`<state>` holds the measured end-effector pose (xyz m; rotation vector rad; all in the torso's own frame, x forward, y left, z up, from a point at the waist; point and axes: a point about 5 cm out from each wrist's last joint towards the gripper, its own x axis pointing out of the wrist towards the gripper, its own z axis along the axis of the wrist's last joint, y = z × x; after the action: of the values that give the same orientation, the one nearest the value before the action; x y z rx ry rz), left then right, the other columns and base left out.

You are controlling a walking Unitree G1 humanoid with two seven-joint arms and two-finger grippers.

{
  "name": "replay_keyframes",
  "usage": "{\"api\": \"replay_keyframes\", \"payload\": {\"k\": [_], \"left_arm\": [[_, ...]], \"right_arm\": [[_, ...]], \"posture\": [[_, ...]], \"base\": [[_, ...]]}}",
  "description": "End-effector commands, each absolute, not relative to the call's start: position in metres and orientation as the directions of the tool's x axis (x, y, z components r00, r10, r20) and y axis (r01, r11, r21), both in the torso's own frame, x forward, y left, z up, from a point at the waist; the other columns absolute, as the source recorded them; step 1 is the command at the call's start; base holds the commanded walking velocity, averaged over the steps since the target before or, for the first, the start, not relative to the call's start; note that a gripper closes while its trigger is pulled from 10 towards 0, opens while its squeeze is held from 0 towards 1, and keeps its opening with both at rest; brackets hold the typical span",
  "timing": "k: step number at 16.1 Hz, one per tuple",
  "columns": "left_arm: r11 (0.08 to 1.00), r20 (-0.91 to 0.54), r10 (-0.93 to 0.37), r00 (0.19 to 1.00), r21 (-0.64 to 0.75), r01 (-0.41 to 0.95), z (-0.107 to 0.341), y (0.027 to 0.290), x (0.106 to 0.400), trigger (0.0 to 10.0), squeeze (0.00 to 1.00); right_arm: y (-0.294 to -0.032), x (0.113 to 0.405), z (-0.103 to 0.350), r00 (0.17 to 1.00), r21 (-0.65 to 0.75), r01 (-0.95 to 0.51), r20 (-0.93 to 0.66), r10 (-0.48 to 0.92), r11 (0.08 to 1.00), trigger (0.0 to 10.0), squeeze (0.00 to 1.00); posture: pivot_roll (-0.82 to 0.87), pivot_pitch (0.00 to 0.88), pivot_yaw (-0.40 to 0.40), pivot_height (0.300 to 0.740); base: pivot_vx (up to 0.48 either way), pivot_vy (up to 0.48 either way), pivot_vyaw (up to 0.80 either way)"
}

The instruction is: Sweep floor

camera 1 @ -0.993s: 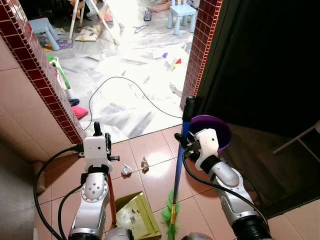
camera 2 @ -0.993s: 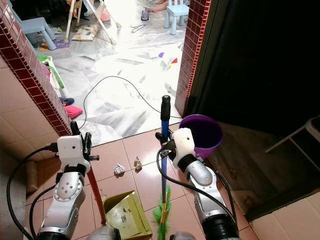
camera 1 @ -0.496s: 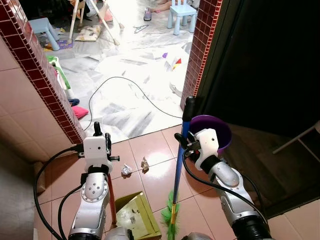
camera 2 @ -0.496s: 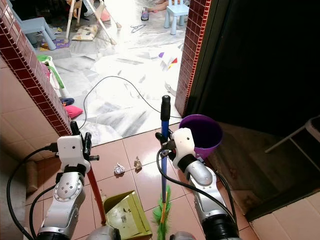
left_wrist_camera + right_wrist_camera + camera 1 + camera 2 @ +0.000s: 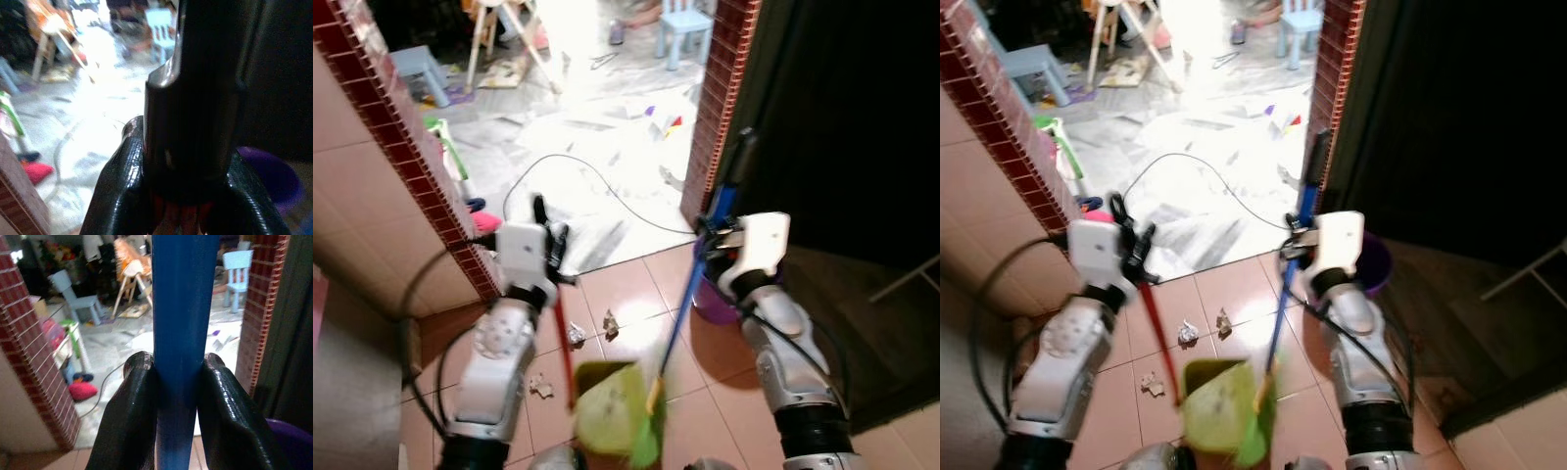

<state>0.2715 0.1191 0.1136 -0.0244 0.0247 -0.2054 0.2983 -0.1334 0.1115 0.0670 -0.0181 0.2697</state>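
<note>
Down on the terracotta floor tiles [image 5: 626, 289], the broom [image 5: 690, 294] slants from its green bristles, which meet the yellow-green dustpan [image 5: 610, 406] near the robot's feet, up to a blue handle with a black tip by the brick pillar [image 5: 720, 108]. The right gripper [image 5: 178, 396] is clenched on that blue handle, a black finger pressed to each side. The left gripper [image 5: 188, 181] is clamped around the dark top of the dustpan's red handle [image 5: 1157, 333], which runs down to the pan. Two crumpled scraps of litter [image 5: 576, 334] lie on the tiles just beyond the pan, and another piece [image 5: 540, 386] sits beside the red handle. A purple bucket [image 5: 1374, 266] stands behind the right arm against the dark doorway. Beyond the tiles, a black cable [image 5: 597, 181] loops across bright marble flooring, with a pale blue child's chair [image 5: 690, 22] far off.
</note>
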Motion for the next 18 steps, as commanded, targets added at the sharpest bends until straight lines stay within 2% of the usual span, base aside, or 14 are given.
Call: {"api": "replay_keyframes", "payload": {"k": [1,4,6,8,10,12,13,18], "left_arm": [[0.980,-0.028,-0.196,0.980,-0.022,0.196,0.114,0.124,0.271,10.0,0.00],[0.985,-0.037,-0.156,0.987,0.073,0.158,0.118,0.132,0.264,10.0,0.00],[0.993,-0.050,-0.092,0.995,0.074,0.096,0.119,0.139,0.264,10.0,0.00],[0.977,0.021,-0.025,0.999,0.210,0.020,0.130,0.155,0.264,10.0,0.00],[0.973,0.057,0.008,0.998,0.230,-0.021,0.137,0.162,0.263,10.0,0.00],[0.946,0.129,0.122,0.984,0.284,-0.154,0.149,0.178,0.262,10.0,0.00],[0.941,0.127,0.147,0.981,0.288,-0.178,0.148,0.180,0.261,10.0,0.00],[0.941,0.102,0.172,0.980,0.278,-0.194,0.141,0.178,0.260,10.0,0.00]], "right_arm": [[-0.126,0.297,0.114,0.946,0.097,-0.324,0.043,0.321,0.941,10.0,0.00],[-0.123,0.294,0.121,0.916,0.026,-0.401,0.046,0.399,0.916,10.0,0.00],[-0.124,0.291,0.123,0.903,-0.021,-0.426,0.056,0.426,0.905,10.0,0.00],[-0.121,0.286,0.125,0.868,-0.097,-0.486,0.060,0.492,0.869,10.0,0.00],[-0.120,0.284,0.126,0.855,-0.119,-0.506,0.061,0.515,0.854,10.0,0.00],[-0.113,0.282,0.125,0.830,-0.156,-0.543,0.054,0.556,0.825,10.0,0.00],[-0.113,0.281,0.126,0.826,-0.165,-0.546,0.057,0.561,0.821,10.0,0.00],[-0.113,0.278,0.124,0.823,-0.159,-0.552,0.053,0.566,0.818,10.0,0.00]], "posture": [[-0.07,0.000,0.047,0.740],[-0.08,0.000,0.052,0.740],[-0.08,0.000,0.059,0.740],[-0.09,0.000,0.067,0.740],[-0.08,0.000,0.063,0.740],[-0.07,0.000,0.054,0.740],[-0.07,0.000,0.050,0.740],[-0.07,0.000,0.045,0.740]], "base": [[0.000,0.000,0.00],[0.000,0.000,0.00],[0.000,0.000,0.00],[0.000,0.000,0.00],[0.000,0.000,0.00],[0.000,0.000,0.00],[0.000,0.000,0.00],[0.000,0.000,0.67]]}}
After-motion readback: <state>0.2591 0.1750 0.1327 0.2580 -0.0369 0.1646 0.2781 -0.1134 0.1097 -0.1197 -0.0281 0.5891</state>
